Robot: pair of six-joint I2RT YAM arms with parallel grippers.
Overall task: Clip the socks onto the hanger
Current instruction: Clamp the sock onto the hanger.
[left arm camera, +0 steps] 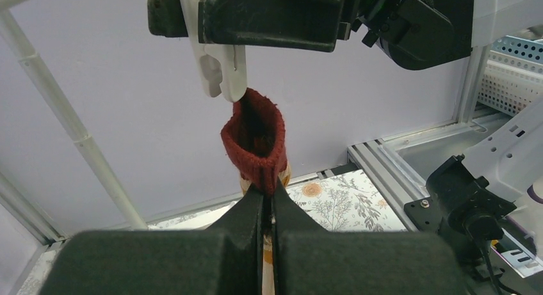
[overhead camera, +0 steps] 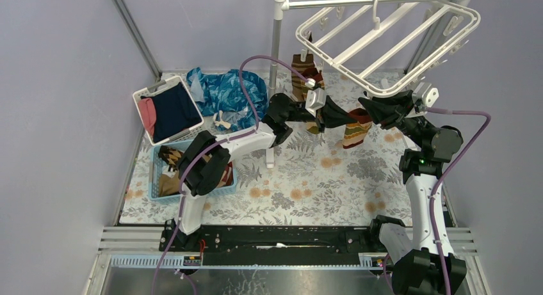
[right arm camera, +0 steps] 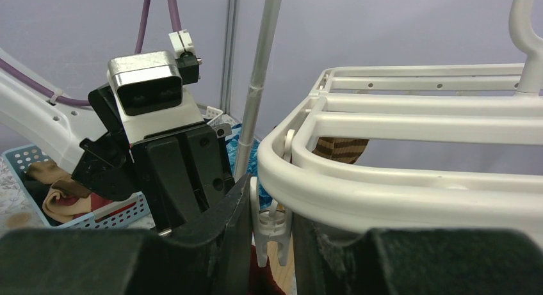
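My left jaws are clenched on a sock [left arm camera: 256,141], pinching it just below its dark red cuff, which stands open in the middle of the left wrist view. The cuff's upper edge meets the lower tip of a white clip [left arm camera: 221,71] hanging from the top of that frame. My right jaws grasp that clip from both sides, under the near rail of the hanger [right arm camera: 384,192]. From above, the sock hangs right of frame centre between my two arms, over the flowered bench [overhead camera: 320,180]. A striped sock [overhead camera: 306,74] is hanging from the hanger's left end. More socks lie in the blue basket [overhead camera: 155,180] at left.
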